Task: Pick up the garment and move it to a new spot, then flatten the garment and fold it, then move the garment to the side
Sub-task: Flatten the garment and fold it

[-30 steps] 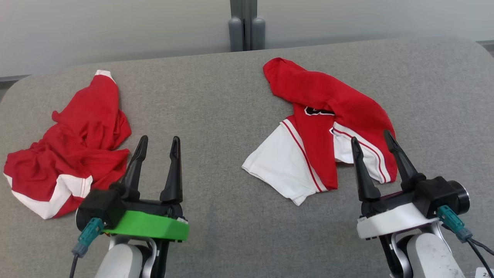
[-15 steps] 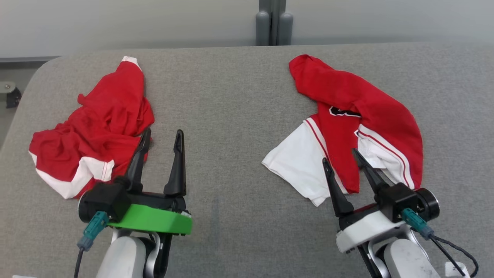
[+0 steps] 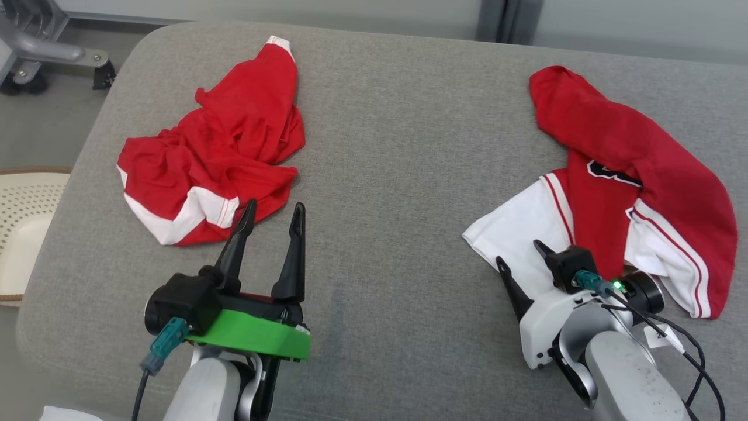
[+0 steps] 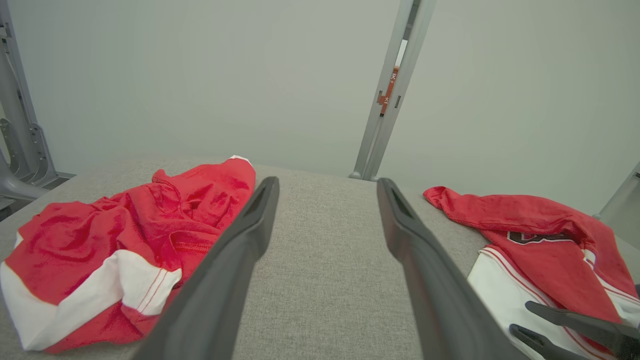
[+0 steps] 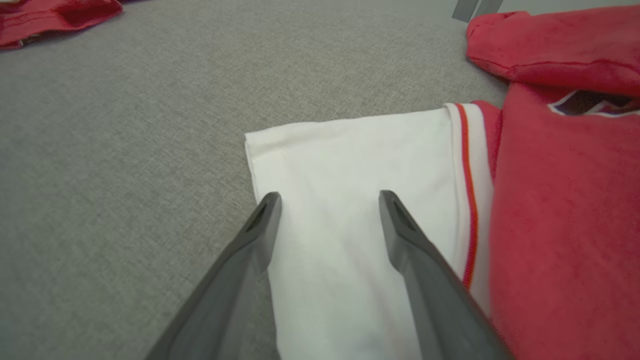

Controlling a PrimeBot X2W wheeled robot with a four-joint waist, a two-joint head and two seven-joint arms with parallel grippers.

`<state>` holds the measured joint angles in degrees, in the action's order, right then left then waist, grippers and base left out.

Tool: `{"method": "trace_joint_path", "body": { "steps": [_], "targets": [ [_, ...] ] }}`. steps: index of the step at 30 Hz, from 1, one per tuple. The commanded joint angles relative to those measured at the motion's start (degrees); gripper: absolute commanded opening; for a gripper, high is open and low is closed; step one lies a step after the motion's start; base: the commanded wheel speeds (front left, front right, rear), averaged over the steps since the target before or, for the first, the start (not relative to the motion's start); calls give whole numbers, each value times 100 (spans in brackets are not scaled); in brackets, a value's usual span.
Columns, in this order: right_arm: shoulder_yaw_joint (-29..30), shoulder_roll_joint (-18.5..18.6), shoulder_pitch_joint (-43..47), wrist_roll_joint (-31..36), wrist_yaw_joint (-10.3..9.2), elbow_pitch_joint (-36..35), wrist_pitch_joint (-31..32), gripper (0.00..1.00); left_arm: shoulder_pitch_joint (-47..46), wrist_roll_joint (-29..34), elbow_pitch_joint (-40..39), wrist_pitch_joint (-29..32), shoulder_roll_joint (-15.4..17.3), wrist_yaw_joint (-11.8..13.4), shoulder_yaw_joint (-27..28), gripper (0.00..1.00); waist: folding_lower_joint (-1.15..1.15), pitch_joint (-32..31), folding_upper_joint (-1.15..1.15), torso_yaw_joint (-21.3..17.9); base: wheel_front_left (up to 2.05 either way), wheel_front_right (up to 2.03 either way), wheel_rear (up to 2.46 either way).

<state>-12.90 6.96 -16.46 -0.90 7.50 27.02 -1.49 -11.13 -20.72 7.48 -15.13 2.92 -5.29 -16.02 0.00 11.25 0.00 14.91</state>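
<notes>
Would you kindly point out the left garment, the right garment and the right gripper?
left garment (image 3: 234,140), head view, its bunched red middle.
right garment (image 3: 515,222), head view, its white sleeve.
right gripper (image 5: 328,195), right wrist view, midway between fingertips.

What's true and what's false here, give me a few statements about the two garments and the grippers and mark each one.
1. The left garment and the right garment lie apart on the grey surface. True.
2. The right gripper is shut on the white panel. False: it is open, its fingers over that panel, with nothing clamped.
3. The left gripper is open and holds nothing. True.
4. The left garment is folded flat. False: it lies crumpled.
</notes>
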Motion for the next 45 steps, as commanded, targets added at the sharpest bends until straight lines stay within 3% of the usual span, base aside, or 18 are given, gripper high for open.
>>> {"method": "trace_joint_path", "body": {
  "steps": [1, 7, 8, 9, 22, 28, 31, 32, 33, 38, 45],
  "targets": [
    [41, 9, -89, -64, -1, 109, 50, 100, -95, -35, -11, -3, -2, 33, -14, 100, 0, 179, 0, 300, 0, 0, 0],
    [180, -14, -192, -120, -1, 602, 320, 100, -112, -107, -42, -3, -3, 97, -109, 100, 0, 234, 0, 396, 0, 0, 0],
    [214, -28, -207, -135, -1, 676, 351, 32, -122, -117, -48, -3, -3, 111, -121, 100, 0, 242, 0, 401, 0, 0, 0],
    [232, -38, -243, -119, -1, 680, 266, 0, -133, -126, -50, -3, -2, 119, -131, 100, 0, 247, 0, 404, 0, 0, 0],
    [179, -342, -1657, -453, -1, 488, -179, 0, -213, -218, -63, -3, -1, 187, -321, 100, 0, 169, 0, 505, 0, 0, 0],
    [579, -383, -2911, -405, -1, 619, -150, 0, -220, -336, -90, -3, 1, 225, -434, 100, 0, 242, 0, 762, 0, 0, 0],
    [1145, -378, -3466, -256, -1, 935, -190, 0, -186, -402, -91, -3, 1, 250, -500, 100, 0, 258, 0, 917, 0, 0, 0],
    [1283, -387, -3586, -127, -1, 1051, -180, 33, -171, -424, -94, -3, 1, 270, -502, 100, 0, 258, 0, 951, 0, 0, 0],
    [1449, -393, -3704, 48, -1, 1249, -75, 100, -151, -445, -96, -3, 1, 282, -515, 100, 0, 253, 0, 996, 0, 0, 0],
    [1604, -395, -3913, 440, -1, 1762, -109, 100, -52, -491, -97, -3, 0, 315, -454, 100, 0, 191, 0, 1023, 0, 0, 0],
    [1580, -396, -3548, 509, -1, 1939, -542, 100, -52, -385, -137, -3, 0, 282, -228, 100, 0, -15, 0, 597, 0, 0, 0]
  ]
}}
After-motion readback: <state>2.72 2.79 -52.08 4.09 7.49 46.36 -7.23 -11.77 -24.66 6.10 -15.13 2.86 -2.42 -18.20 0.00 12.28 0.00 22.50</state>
